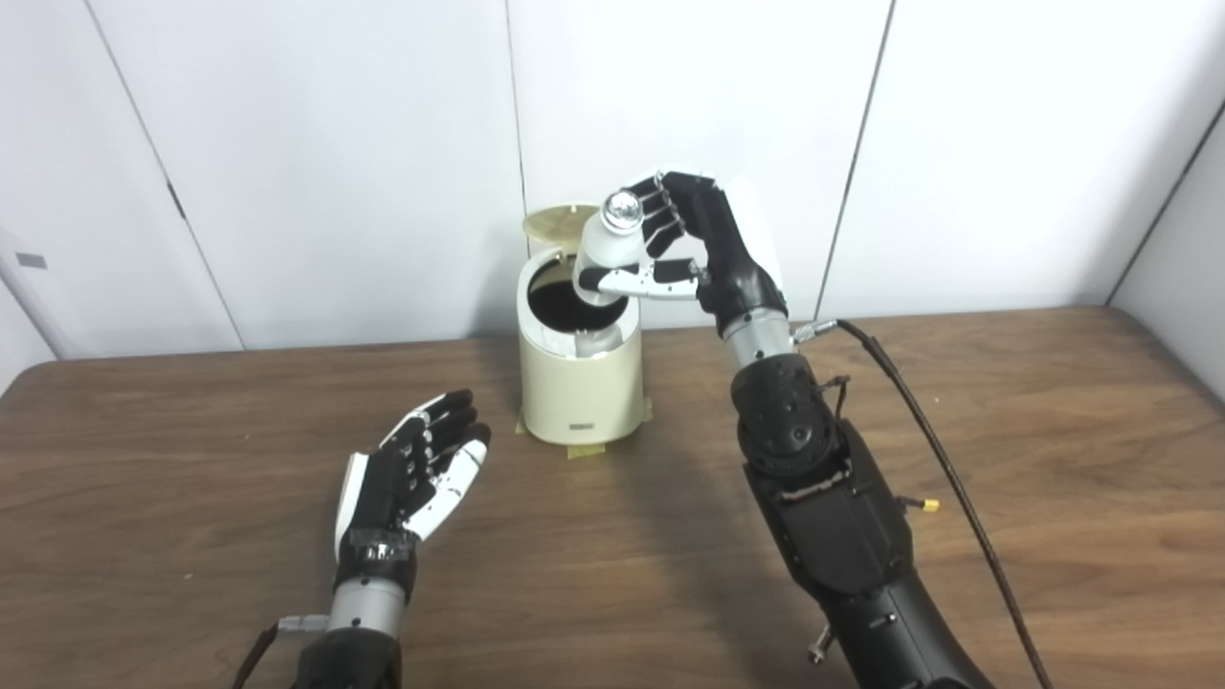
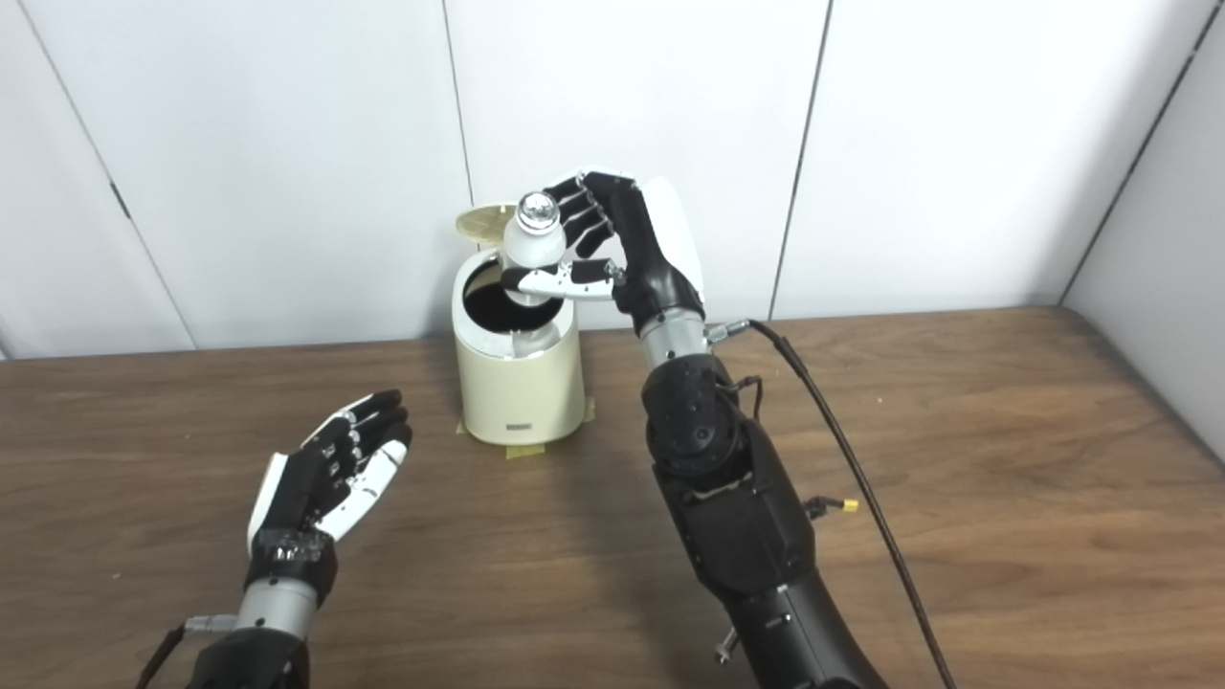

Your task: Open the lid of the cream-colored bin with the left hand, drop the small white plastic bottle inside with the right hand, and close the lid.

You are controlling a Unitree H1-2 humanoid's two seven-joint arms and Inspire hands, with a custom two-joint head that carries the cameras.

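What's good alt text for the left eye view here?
The right hand holds a small white bottle with a shiny cap over the open mouth of a cream bin, whose lid stands flipped up behind. The left hand is held open, palm facing inward, above the wooden table in front of and left of the bin.

brown wooden table (image 1: pixel 1053 431), white panelled wall (image 1: pixel 335 144) behind it, strips of tape (image 1: pixel 586 450) on the tabletop
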